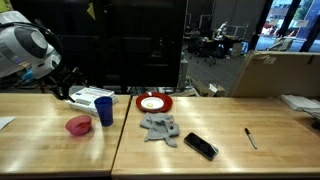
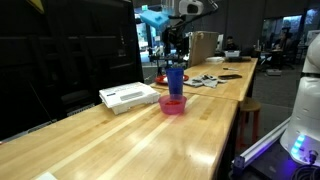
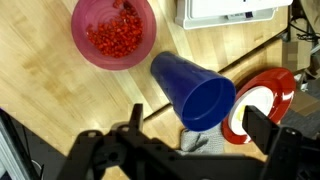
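My gripper (image 3: 190, 135) hangs wide open and empty near the blue cup (image 3: 195, 95). A pink bowl (image 3: 113, 32) sits at ten o'clock; nothing grasped yet.

Wooden table (image 1: 60, 150) — pink bowl (image 1: 78, 125), blue cup (image 1: 104, 110), plate (image 1: 140, 103), phone (image 1: 200, 146)

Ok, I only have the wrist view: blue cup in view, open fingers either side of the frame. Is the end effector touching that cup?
Observer: No. In an exterior view the end effector hangs clear of the blue cup, which stands upright and untouched.
Operator: What lies past the red plate? It runs off my frame.
Observer: A black phone lies flat on the table, just beyond the grey cloth.
Operator: Anything further along?
Observer: A pen lies by itself past the phone.
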{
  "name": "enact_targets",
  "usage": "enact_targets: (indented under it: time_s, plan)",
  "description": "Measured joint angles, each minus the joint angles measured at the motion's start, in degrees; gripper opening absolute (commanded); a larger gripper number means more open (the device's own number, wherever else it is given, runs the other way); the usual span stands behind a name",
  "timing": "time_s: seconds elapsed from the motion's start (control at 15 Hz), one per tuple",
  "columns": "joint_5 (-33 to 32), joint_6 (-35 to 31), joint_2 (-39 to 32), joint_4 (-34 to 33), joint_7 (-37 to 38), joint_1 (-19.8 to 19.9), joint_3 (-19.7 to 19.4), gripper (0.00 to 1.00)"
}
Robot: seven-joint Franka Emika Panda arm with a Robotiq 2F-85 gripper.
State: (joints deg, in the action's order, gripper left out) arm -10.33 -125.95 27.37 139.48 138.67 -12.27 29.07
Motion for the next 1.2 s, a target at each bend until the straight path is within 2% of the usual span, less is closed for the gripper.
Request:
enact_targets:
  time_s: [0.33,0.73,0.93,1.2]
  plan:
    - [-0.06,0.15,-0.21,-0.17,0.37,-1.14,1.76,1.00]
    - [0.87,-6.20,-2.64,0.97,-1.19,-4.01,2.09,1.00]
    - [4.14,-10.46,-5.40,2.41,-1.10,-5.07,2.24,1.00]
    - [11.89,-14.77,-9.45,4.57,-0.97,-7.57,2.40,1.00]
